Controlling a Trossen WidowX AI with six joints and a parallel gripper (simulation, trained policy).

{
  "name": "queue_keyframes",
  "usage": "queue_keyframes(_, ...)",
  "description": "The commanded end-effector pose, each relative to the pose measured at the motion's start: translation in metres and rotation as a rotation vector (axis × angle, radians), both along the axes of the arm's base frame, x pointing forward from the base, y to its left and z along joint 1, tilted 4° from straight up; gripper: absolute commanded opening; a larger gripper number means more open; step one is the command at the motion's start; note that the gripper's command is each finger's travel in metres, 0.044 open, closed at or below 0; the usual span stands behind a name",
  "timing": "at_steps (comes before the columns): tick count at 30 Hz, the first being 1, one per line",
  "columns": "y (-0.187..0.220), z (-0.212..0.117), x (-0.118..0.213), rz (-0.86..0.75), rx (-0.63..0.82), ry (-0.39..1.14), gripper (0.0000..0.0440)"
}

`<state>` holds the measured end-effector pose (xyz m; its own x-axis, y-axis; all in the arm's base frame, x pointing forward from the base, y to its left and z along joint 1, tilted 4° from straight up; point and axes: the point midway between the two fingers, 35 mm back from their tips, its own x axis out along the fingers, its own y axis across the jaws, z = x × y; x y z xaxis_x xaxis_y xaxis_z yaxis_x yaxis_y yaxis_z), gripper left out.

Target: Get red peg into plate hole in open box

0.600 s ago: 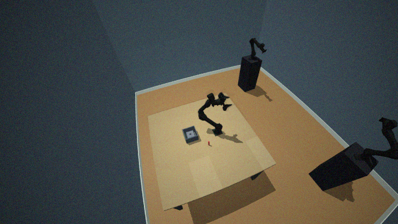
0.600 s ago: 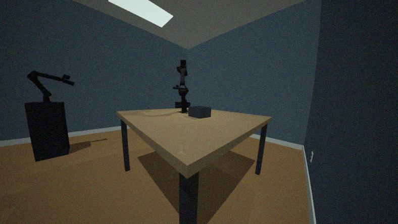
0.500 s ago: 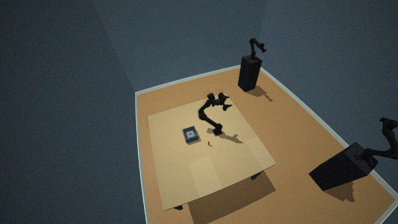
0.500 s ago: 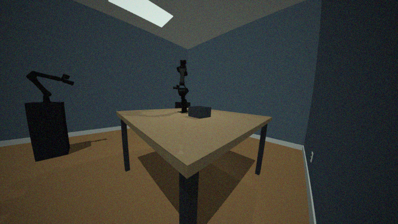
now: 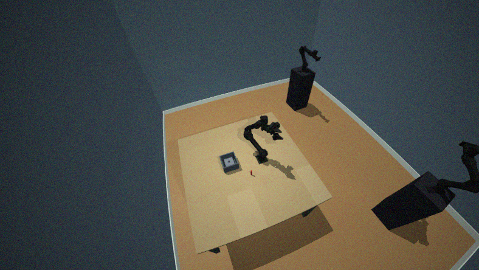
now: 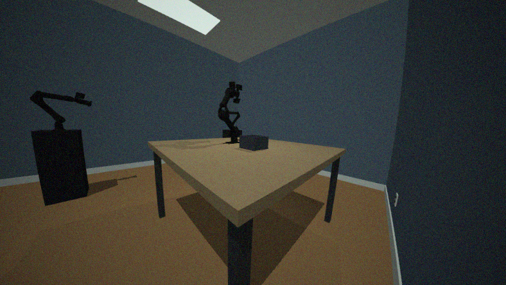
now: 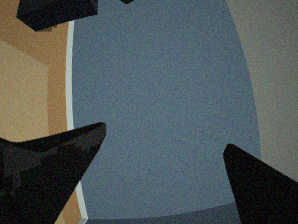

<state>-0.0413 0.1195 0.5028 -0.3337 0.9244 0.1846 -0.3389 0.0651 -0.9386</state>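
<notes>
From the top view, a black robot arm [image 5: 255, 144] [image 6: 223, 112] is rising from a pale wooden table [image 5: 214, 214] [image 6: 244, 176] and bending away from the work, its gripper [image 5: 279, 132] [image 7: 166, 139] hanging near the table's far edge. A small red peg [image 5: 251, 173] is standing on the tabletop, apparently upright, between the arm's foot and the near side, with an open dark box [image 5: 231, 168] [image 6: 253, 142] just beyond it to the left. Inside the box, a light plate [image 5: 226, 160] is showing a dark hole near its middle.

From the exterior view, the arm is towering behind the box, its hand held high. The peg is not showing here, and neither are the plate and its hole.

From the wrist view, two black fingertips are standing widely spread with nothing between them, facing a blue wall [image 7: 160, 80]; neither peg nor box is showing.

The step in hand is likely reaching the peg. Doing it well would mean swinging the hand round first, staying above the box walls, centring the spread fingers over the peg, then descending straight so neither tip knocks it over.

Arm [image 5: 251, 138] [image 6: 224, 109] swung round, elbow bent more; its gripper [image 5: 279, 132] [image 7: 166, 139] sits a bit lower.
</notes>
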Motion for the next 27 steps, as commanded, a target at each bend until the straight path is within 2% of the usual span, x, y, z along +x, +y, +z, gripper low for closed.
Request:
queue_keyframes(1,0.014,-0.015,0.002,-0.047,-0.077,0.037,0.0440)
queue_keyframes(13,0.060,-0.075,0.029,-0.274,-0.351,0.273,0.0440)
queue_keyframes(27,0.084,-0.136,0.077,-0.556,-0.559,0.624,0.0440)
